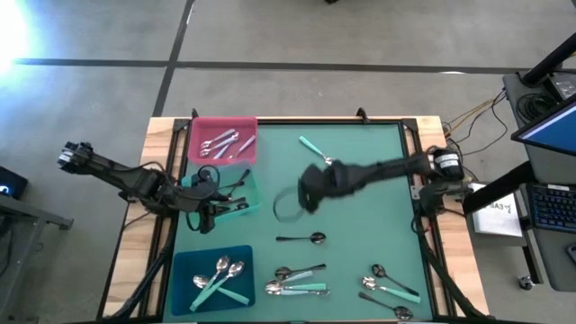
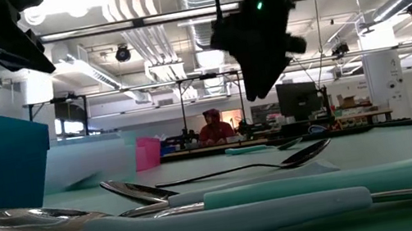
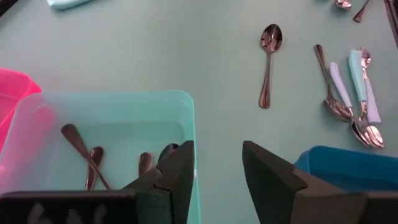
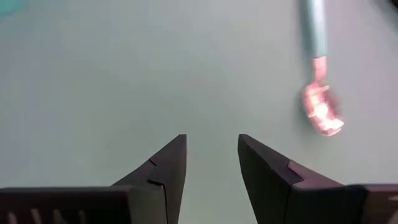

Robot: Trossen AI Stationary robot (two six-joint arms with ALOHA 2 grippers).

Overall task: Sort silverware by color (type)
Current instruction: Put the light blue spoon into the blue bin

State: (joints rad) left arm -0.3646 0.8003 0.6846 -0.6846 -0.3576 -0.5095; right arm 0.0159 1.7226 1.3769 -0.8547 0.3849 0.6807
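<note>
Silverware (image 1: 300, 280) scattered on mat, some in trays. Left gripper (image 3: 216, 169) fingers apart, empty, at green tray (image 3: 188, 106) edge. Right gripper (image 4: 211, 163) apart, empty, mid-table near teal-handled spoon (image 4: 319, 74).

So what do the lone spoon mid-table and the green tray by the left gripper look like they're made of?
The lone spoon looks like polished metal all through: bowl and handle are one shiny dark brown. The green tray looks like thin translucent plastic, since its walls glow pale and the utensils inside show through faintly. The left gripper hangs open over its rim.
</note>
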